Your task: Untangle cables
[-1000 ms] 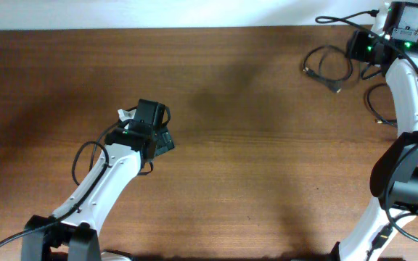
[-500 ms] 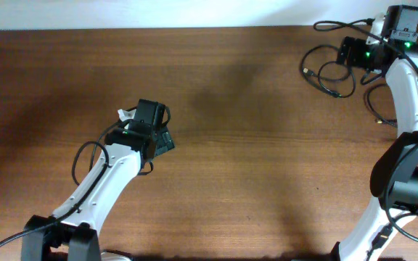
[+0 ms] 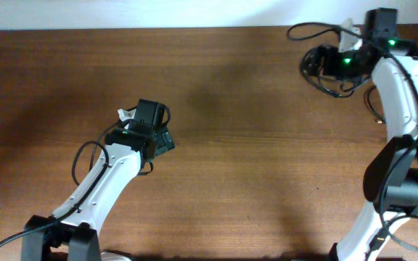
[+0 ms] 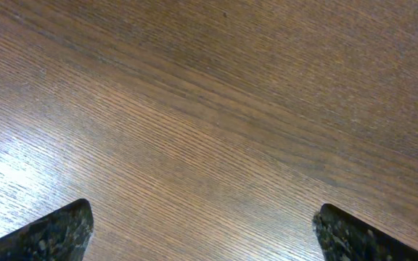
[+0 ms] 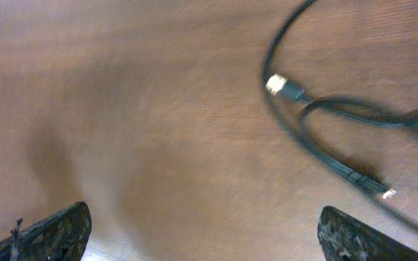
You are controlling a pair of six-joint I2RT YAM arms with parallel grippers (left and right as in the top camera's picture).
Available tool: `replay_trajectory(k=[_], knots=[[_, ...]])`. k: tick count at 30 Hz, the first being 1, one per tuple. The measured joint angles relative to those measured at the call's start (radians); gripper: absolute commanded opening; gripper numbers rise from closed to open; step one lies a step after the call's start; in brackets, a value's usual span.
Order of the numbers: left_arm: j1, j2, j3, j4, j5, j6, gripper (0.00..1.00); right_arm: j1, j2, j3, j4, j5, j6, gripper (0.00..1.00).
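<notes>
Wooden table (image 3: 252,159): one, brown grain, bearing both arms and all the cords.
Arms: two, white with black joints; the left arm (image 3: 104,181) reached toward mid-table and the right arm (image 3: 398,94) reached to the far right corner.
Left gripper (image 4: 205,232): one, jaws stood wide apart with only bare wood between them; it held nothing. Two dark fingertips (image 4: 56,232) showed at the bottom corners of its wrist view.
Right gripper (image 5: 205,232): one, jaws likewise spread wide and empty, poised over bare wood just beside the cords.
Cables (image 5: 318,145): thin black cords lay in loose overlapping loops at the far right corner of the table, under and beside the right gripper, touching neither finger.
Plug ends: two counted in the right wrist view, one metal tip (image 5: 283,86) near the top and one (image 5: 387,193) lower right.
Further strand (image 3: 373,107): one, on the table beside the right arm.
Cord count: could not be told, as the loops crossed one another.
</notes>
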Motion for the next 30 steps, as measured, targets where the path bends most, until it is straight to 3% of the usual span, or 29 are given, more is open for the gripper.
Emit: replay_trajectory(k=[7,15,30], knots=[[0.0,0.0,0.0,0.001,0.0,0.0,0.99,0.225,-0.083,0.001,-0.137,0.111,-0.025,0.99],[0.0,0.0,0.0,0.0,0.0,0.0,0.99,0.396,-0.083,0.001,-0.165,0.141,-0.034,0.99],[0.0,0.0,0.0,0.001,0.0,0.0,0.99,0.417,-0.083,0.001,-0.177,0.143,-0.034,0.99]])
